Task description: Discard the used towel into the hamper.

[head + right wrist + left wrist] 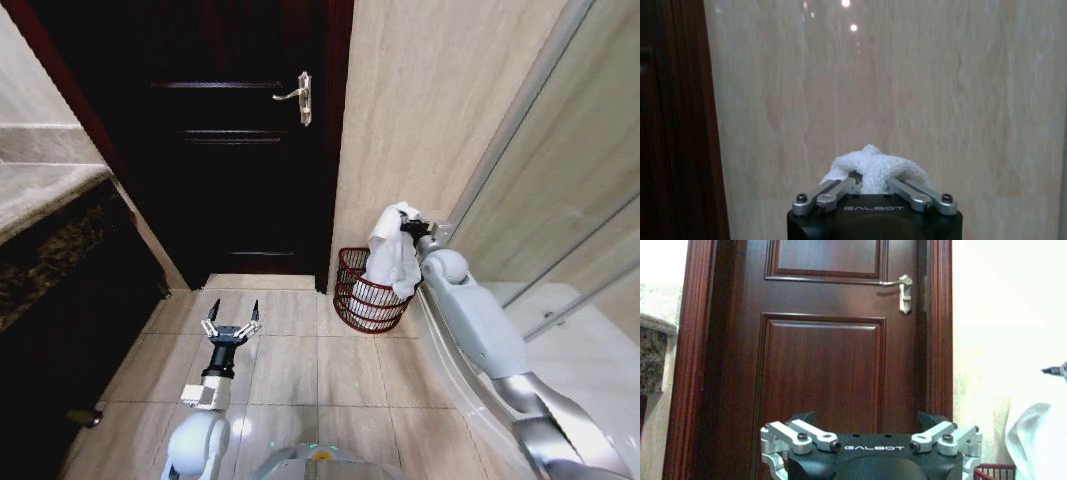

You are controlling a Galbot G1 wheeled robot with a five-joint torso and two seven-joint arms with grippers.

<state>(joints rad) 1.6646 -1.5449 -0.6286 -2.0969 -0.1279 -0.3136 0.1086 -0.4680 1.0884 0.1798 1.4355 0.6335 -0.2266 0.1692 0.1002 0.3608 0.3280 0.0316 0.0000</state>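
The right tool [408, 226] is clenched on the top of the white towel [392, 255], holding it up against the beige tiled wall [420, 100] just above the hamper [362, 300], which stands on the floor [300, 360] in the corner between the dark wooden door [230, 140] and the glass shower screen [560, 200]. In the right wrist view the towel [873, 167] bunches up between the two closed fingers [837, 192], so the grasp looks secure. The cloth hangs straight down from the tool, and its lower end already reaches into the hamper's mouth or lies against the near rim; which of the two cannot be told from the head view. By this reading the pick-up and the carry are done, and what is left is the release, perhaps after a small lowering so the whole towel falls inside rather than draping over the rim. The left tool [231, 320] hovers low over the floor tiles in front of the door, well apart from the hamper, its fingers spread wide and holding nothing; it seems idle
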